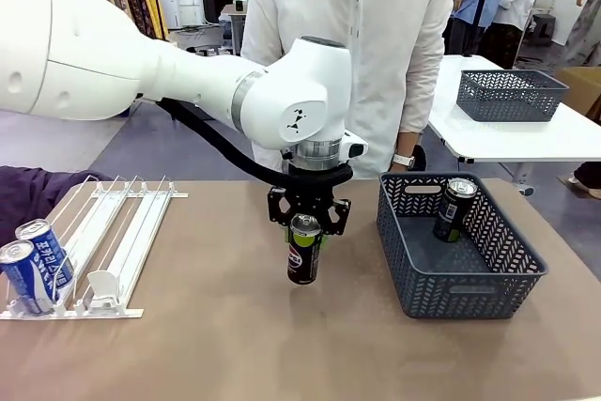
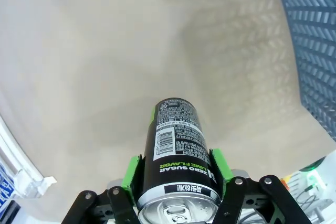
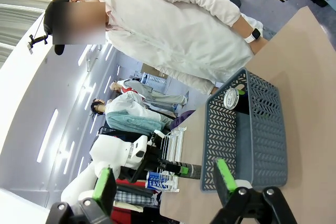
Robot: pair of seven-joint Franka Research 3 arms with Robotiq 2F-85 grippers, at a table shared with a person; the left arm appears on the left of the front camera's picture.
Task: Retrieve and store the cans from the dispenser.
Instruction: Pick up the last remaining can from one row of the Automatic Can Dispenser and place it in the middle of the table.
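Gripping the black can (image 1: 302, 255) upright near its top, the left fingers (image 2: 132, 174) have the basket (image 1: 470, 293) at 3 o'clock; the right fingers (image 3: 224, 178) gape empty.

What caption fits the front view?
The left gripper holds a black can between the dispenser with two blue cans and a basket holding another can.

Left pincer (image 1: 308, 227) clamps can (image 1: 302, 265); right pincer (image 3: 165, 172) gapes.
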